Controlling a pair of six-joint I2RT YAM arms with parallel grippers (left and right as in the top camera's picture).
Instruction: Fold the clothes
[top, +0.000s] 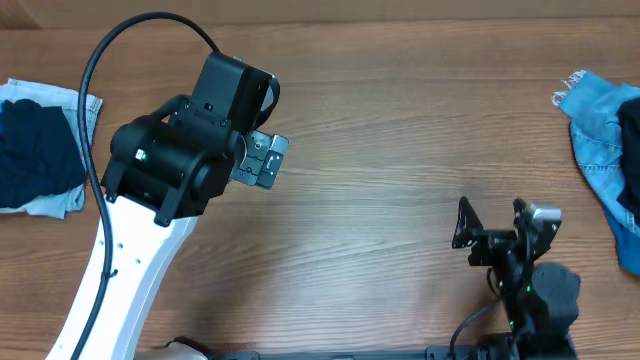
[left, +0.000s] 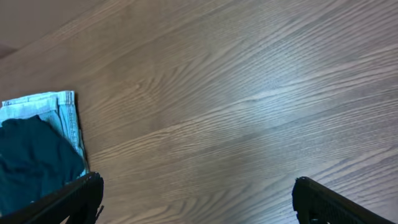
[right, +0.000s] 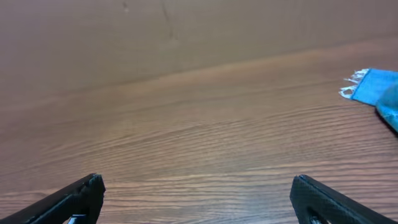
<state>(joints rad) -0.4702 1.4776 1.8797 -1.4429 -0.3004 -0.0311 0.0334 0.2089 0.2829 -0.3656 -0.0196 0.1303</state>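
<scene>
Navy garment (top: 35, 150) lies bunched at the left end of the table (top: 400, 150), on top of a pale blue piece (top: 62, 100) whose edges stick out above and below it. My left wrist view shows the same pair at its lower left: the pale piece has a stitched hem along its right side, with the navy cloth lying over it.

At the right end I see a brighter denim piece (top: 598, 130), rumpled, with a frayed white corner pointing toward the middle. Some dark cloth (top: 630, 150) lies over it at the frame edge, and I cannot tell what it is. The right wrist view catches only that frayed corner, at the right edge.

The left arm (top: 180, 160) reaches out over the table, just right of the navy pile. The left gripper (left: 198, 183) has its fingers spread wide with nothing between them, only bare wood below. One finger (left: 68, 199) sits near the corner of the navy cloth in that view, but it is well above the cloth, not touching it.

The right gripper (top: 492, 225) is held well above the table, well apart from the denim. It is also spread wide and empty over bare wood.
</scene>
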